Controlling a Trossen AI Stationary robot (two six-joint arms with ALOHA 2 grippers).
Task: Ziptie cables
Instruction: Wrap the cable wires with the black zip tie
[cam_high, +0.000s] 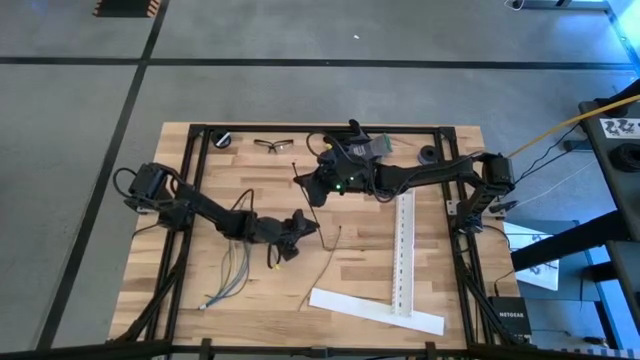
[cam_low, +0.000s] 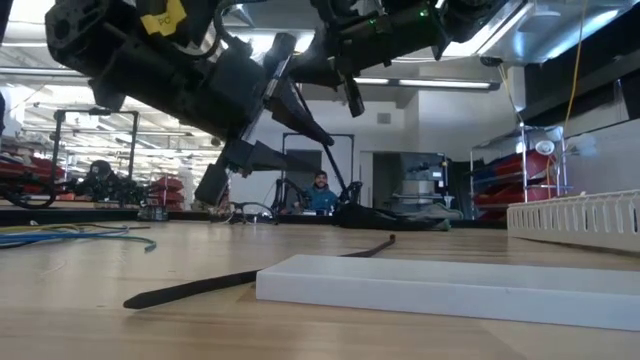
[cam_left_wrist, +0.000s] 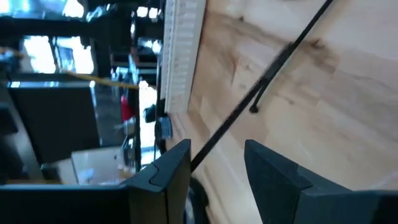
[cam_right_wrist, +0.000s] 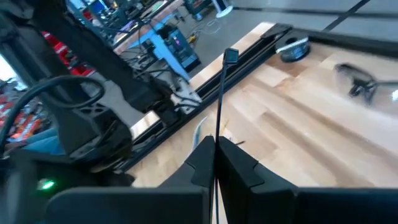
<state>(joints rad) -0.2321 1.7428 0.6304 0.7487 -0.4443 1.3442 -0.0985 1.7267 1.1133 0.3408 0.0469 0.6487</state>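
Observation:
My right gripper (cam_high: 302, 181) hangs over the table's far middle, shut on a thin black ziptie (cam_right_wrist: 221, 93) whose head (cam_right_wrist: 230, 56) juts out ahead of the fingers. My left gripper (cam_high: 305, 225) is just nearer and open. That ziptie's tail (cam_left_wrist: 217, 135) runs between the left gripper's fingers, close to one finger (cam_left_wrist: 174, 165). A second ziptie (cam_high: 328, 255) lies flat on the wood in the table's middle and shows in the low view too (cam_low: 250, 277). The pale cables (cam_high: 228, 272) lie loose at the near left. My right gripper pinches the ziptie's strap (cam_right_wrist: 216, 138) between its two shut fingers, some way behind the head. The strap runs along the fingers and sticks out past their ends, lifted clear of the table. My left gripper has the tail beside one finger; whether it touches, I cannot tell.
A white perforated strip (cam_high: 403, 240) runs from near to far right of the middle, and a flat white strip (cam_high: 375, 310) lies at the near edge. Safety glasses (cam_high: 275, 146) and a black roll (cam_high: 222, 139) sit at the far edge. A person (cam_low: 320, 190) sits in the room beyond.

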